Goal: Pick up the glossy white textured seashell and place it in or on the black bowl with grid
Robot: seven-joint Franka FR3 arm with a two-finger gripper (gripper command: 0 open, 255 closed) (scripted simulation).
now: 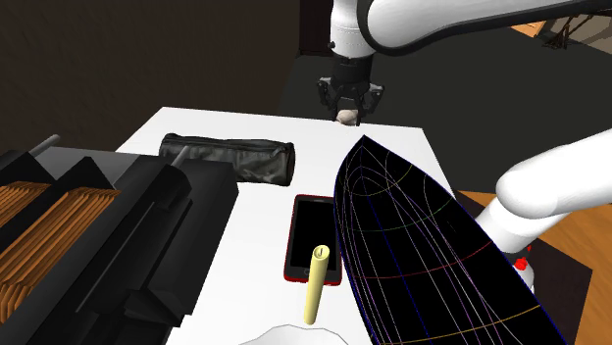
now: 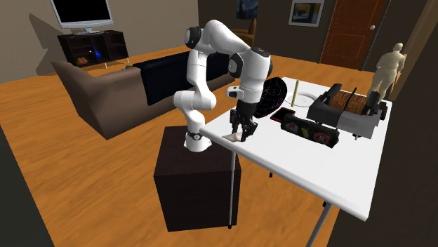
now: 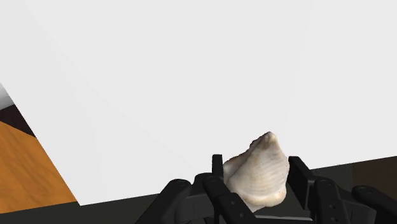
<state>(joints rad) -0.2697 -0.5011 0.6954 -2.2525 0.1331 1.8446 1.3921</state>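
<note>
Gripper [image 3: 256, 167] jaws are narrowed onto the pale ribbed seashell [image 3: 257, 181], which is clasped between both fingers with its tip projecting past them. The white table [image 3: 191, 76] lies beyond the fingertips. The black gridded bowl [image 1: 422, 255] stands well apart from the jaws, toward the stand.

Claw [image 1: 347, 114] clasping seashell [image 3: 257, 173] above bare table [image 1: 402, 145] corner, open white surface below. Strip toward black grid bowl [image 1: 422, 255] free. Black pouch [image 1: 228, 158] lies across shoulder view's left. Phone [image 1: 314, 238] and upright yellow stick [image 1: 315, 284] crowd bowl's side. Bulky black machine [image 1: 108, 221] blocks table's left end.
</note>
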